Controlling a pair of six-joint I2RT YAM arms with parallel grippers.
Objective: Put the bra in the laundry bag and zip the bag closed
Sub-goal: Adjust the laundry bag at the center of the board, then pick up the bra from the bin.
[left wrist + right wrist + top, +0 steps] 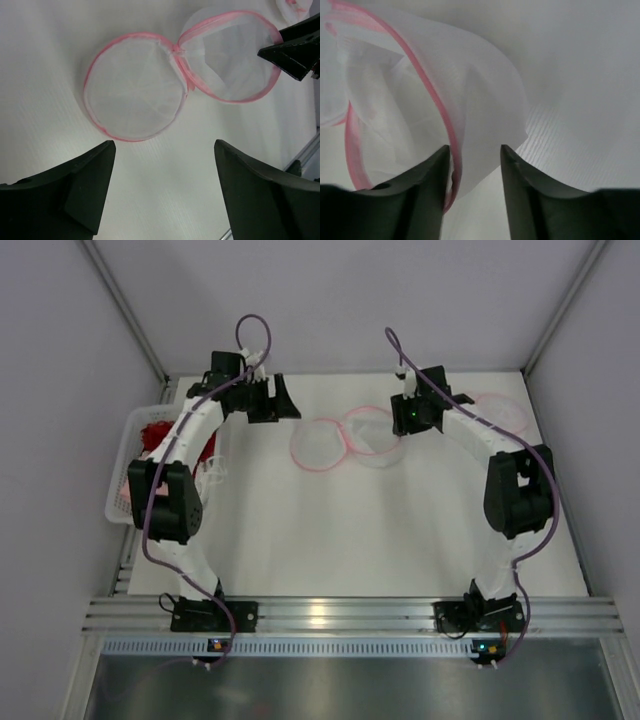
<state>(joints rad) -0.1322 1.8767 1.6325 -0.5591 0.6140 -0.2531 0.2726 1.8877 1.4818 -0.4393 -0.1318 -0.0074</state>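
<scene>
Nearest, at the table's left edge, the bra [155, 435] (the red cloth, I take it) lies in the white basket [120, 502], not yet in the bag. Farther out, mid-table, the laundry bag [135, 95] lies flat, opened into two pink-rimmed rounds, and the left claw [164, 145] hangs just beside it, spread wide and empty. Beyond, the right claw [475, 150] stands parted with the bag's rim loose against one finger; lifting away could snag that rim and flip the half shut, and the bra's straps could catch on the basket wall.
</scene>
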